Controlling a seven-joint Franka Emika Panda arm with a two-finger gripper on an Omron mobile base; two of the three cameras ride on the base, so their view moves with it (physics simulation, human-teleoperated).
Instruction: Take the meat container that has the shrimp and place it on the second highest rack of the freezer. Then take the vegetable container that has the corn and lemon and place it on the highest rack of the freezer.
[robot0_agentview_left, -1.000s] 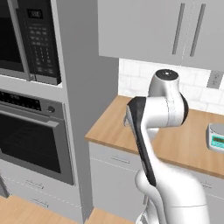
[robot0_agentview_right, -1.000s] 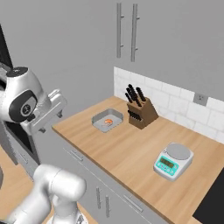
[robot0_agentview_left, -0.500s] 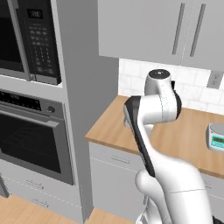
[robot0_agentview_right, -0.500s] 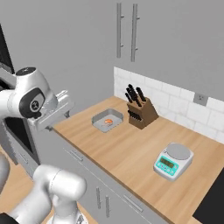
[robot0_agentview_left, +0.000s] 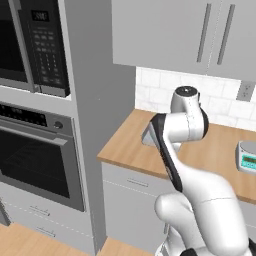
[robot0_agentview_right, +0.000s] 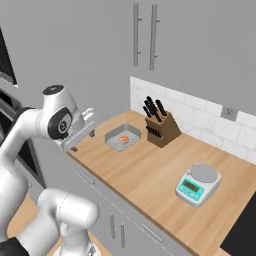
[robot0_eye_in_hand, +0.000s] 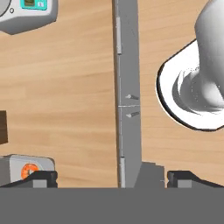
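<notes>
Your gripper (robot0_agentview_right: 82, 131) is hanging wide open and empty over the counter's (robot0_agentview_right: 150, 170) front edge, just beside the grey meat container (robot0_agentview_right: 123, 137). That tray is sitting on the counter just left of the knife block (robot0_agentview_right: 162, 127), carrying the orange shrimp (robot0_agentview_right: 123, 139). The kitchen scale (robot0_agentview_right: 198, 183) is lying well apart from the block, toward the front right.
</notes>
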